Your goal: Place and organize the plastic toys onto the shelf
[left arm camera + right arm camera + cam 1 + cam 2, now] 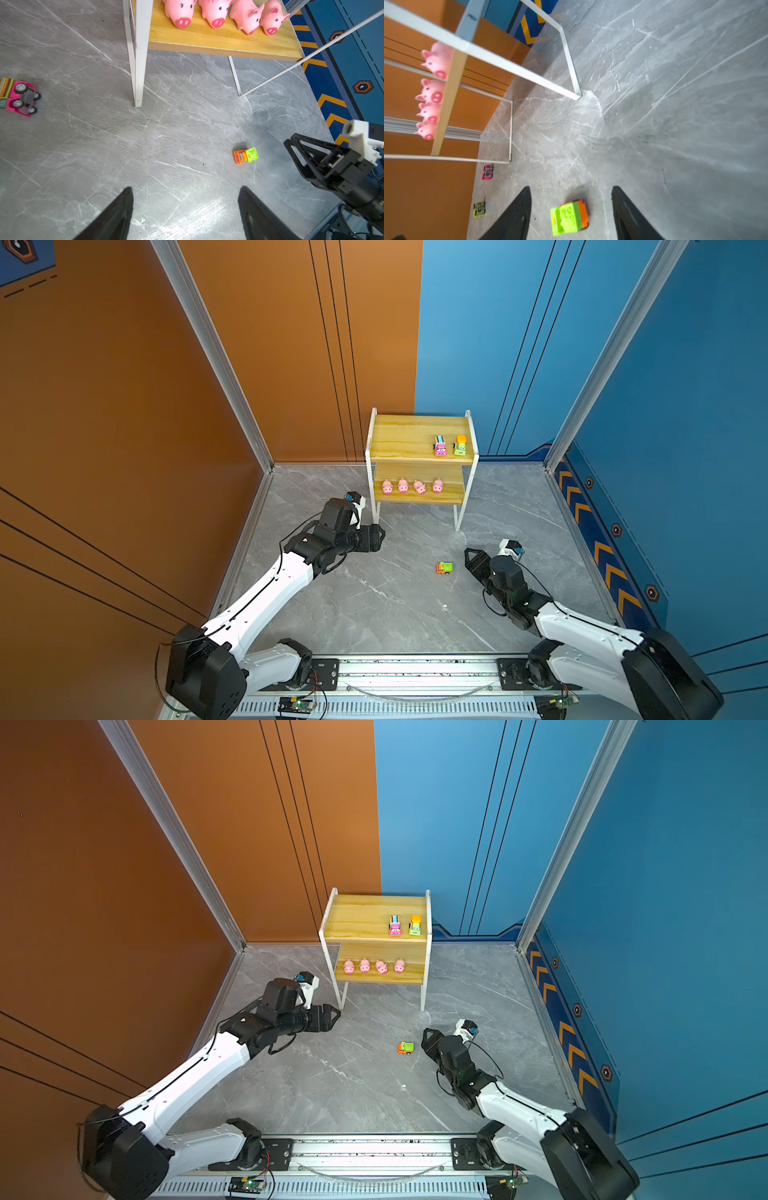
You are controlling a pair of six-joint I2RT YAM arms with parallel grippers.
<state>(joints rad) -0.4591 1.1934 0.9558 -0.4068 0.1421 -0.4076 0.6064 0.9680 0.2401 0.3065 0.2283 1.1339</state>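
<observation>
At the far edge of the surface (374, 605) your shelf (409, 429) stands. Your left gripper (379, 531) hangs wide and empty near its front-left leg; your right gripper (469, 556), jaws apart and empty, sits near the orange-green car (444, 568) mid-surface. Four pigs (403, 486) line the lower board (417, 498). A pink car (440, 446) and green car (460, 445) share the top board's (399, 448) right end. An upturned pink car (487, 172) and upturned yellow-green car (479, 209) lie near the left edge
</observation>
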